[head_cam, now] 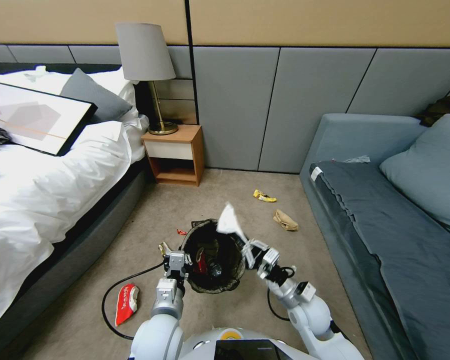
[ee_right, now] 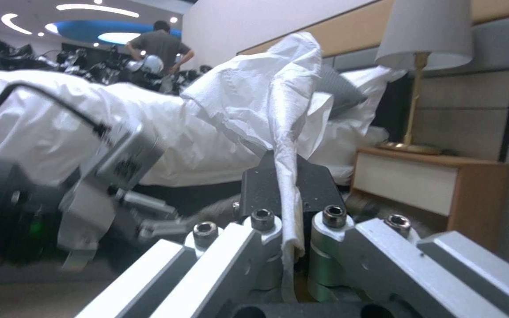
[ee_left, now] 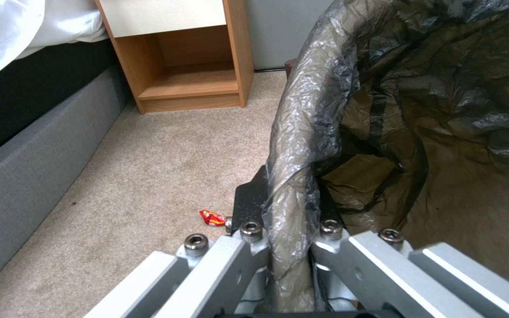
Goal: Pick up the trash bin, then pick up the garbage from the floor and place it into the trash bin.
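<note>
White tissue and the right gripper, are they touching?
Touching. The right wrist view shows the white tissue pinched in the right gripper, shut on it.

I see beige carpet (head_cam: 220, 190) | white-sheeted bed (head_cam: 40, 195) on my left, gray pillow (head_cam: 92, 95), framed picture (head_cam: 32, 117) lying on it | wooden nightstand (head_cam: 177, 155) with brass lamp (head_cam: 147, 65) | gray padded wall panels (head_cam: 270, 105) below tan | gray sofa (head_cam: 385, 220) on my right, cushion (head_cam: 430, 170)
</note>
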Robot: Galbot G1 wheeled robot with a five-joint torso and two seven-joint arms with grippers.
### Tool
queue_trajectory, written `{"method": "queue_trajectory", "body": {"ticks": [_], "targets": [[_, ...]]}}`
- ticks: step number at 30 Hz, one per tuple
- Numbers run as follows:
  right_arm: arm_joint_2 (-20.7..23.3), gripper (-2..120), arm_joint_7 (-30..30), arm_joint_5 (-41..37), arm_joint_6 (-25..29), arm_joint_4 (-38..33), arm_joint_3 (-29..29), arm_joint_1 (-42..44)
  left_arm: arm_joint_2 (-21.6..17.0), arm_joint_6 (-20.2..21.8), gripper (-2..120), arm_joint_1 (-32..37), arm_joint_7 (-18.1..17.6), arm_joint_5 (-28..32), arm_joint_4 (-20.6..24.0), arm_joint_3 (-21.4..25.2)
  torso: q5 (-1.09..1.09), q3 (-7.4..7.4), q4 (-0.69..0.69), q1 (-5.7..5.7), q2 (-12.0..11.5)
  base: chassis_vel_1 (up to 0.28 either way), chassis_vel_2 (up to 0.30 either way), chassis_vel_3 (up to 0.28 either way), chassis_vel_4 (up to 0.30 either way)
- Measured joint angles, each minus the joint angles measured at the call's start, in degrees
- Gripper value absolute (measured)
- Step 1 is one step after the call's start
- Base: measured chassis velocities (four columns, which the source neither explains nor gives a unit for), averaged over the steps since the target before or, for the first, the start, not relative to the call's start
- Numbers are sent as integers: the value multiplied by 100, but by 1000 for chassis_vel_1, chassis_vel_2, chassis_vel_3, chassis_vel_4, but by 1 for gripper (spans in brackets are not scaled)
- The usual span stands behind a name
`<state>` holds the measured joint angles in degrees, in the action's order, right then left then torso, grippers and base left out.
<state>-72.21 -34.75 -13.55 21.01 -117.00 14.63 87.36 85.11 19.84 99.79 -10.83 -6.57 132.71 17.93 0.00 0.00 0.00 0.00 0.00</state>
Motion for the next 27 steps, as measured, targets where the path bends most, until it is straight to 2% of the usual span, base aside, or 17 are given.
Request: {"method": "queue_trajectory", "body": {"ticks": [6, 16, 24, 25, 26, 27], "targets": [[-155, 0, 97, 153, -28, 607, -251, -210, 9, 12, 0, 1, 11, -35, 8, -11, 0, 0, 0, 0, 0, 0, 0, 0, 0], [-216, 0, 254, 176, -6, 1042, -236, -324, 4, 16, 0, 4, 18, -45, 42, -33, 0, 0, 0, 0, 0, 0, 0, 0, 0], [-320, 0, 679, 256, -61, 1444, -265, -527, 3, 16, 0, 39, 18, -69, 66, -57, 0, 0, 0, 0, 0, 0, 0, 0, 0], [-326, 2, 711, 273, -66, 1482, -268, -534, 3, 16, 0, 41, 18, -69, 70, -57, 0, 0, 0, 0, 0, 0, 0, 0, 0], [-334, 9, 738, 306, -65, 1542, -268, -539, 2, 16, 0, 43, 18, -69, 74, -55, 0, 0, 0, 0, 0, 0, 0, 0, 0], [-334, 9, 738, 306, -65, 1542, -268, -539, 2, 16, 0, 43, 18, -69, 74, -55, 0, 0, 0, 0, 0, 0, 0, 0, 0]]}}
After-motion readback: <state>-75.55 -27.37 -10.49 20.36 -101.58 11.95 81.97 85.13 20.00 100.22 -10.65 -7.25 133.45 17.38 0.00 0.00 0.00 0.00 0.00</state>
